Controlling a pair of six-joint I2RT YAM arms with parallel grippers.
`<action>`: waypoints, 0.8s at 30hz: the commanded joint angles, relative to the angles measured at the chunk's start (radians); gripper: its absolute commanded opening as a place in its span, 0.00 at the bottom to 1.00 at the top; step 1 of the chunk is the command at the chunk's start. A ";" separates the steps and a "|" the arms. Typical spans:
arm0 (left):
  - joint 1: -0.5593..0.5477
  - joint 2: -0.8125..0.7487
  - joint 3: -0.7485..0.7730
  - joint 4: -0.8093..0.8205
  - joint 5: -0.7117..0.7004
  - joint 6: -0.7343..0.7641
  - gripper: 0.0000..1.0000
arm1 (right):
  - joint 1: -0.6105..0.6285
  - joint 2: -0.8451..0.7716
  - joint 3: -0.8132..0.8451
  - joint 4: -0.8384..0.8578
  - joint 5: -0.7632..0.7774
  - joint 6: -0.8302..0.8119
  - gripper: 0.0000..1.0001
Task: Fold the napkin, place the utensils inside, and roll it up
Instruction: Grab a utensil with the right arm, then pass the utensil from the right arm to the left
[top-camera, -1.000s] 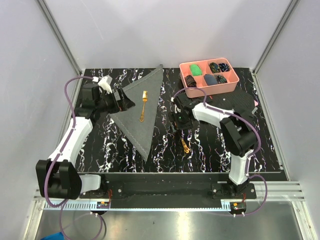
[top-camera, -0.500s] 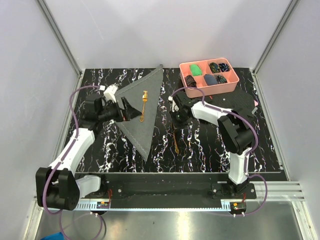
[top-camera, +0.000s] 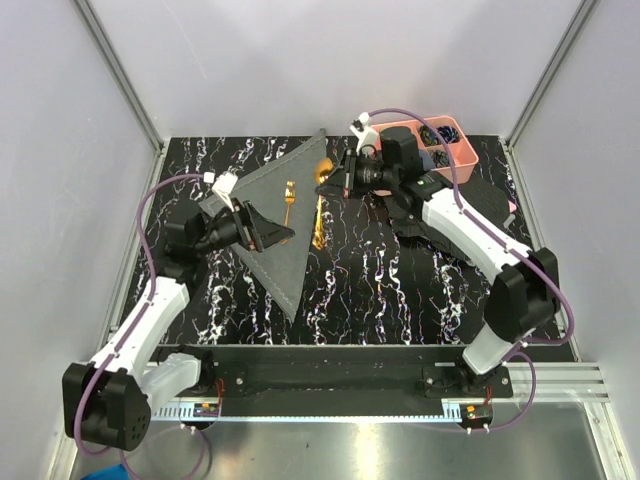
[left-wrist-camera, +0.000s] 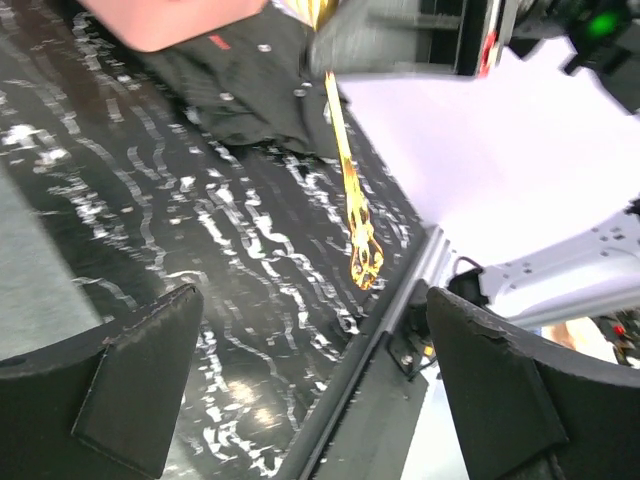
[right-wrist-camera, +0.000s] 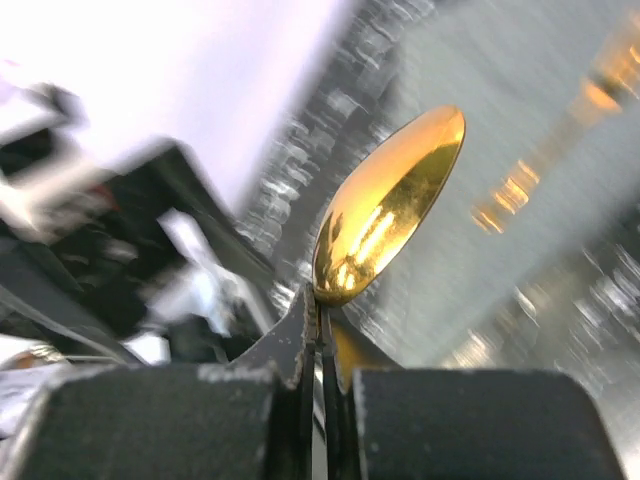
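The napkin (top-camera: 287, 268) lay folded in a triangle on the table (top-camera: 400, 290), with the fork (top-camera: 289, 196) on it. The spoon (right-wrist-camera: 390, 205) dangled beside it, pinched near its bowl by the right gripper (right-wrist-camera: 318, 300) (presumably to join the fork). The left gripper (left-wrist-camera: 315, 370) hovered spread over the cloth.

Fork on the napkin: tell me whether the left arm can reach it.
Probably yes. The left claw is open right beside the fork, which lies uncovered on the napkin; the right claw holds the spoon clear of it.
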 joint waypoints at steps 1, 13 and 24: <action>-0.029 -0.024 -0.022 0.131 -0.007 -0.112 0.95 | 0.002 -0.057 -0.099 0.380 -0.117 0.209 0.00; -0.163 0.053 -0.073 0.394 -0.055 -0.261 0.89 | 0.002 -0.066 -0.143 0.481 -0.148 0.286 0.00; -0.236 0.122 -0.019 0.408 -0.105 -0.272 0.67 | 0.002 -0.069 -0.182 0.519 -0.148 0.289 0.00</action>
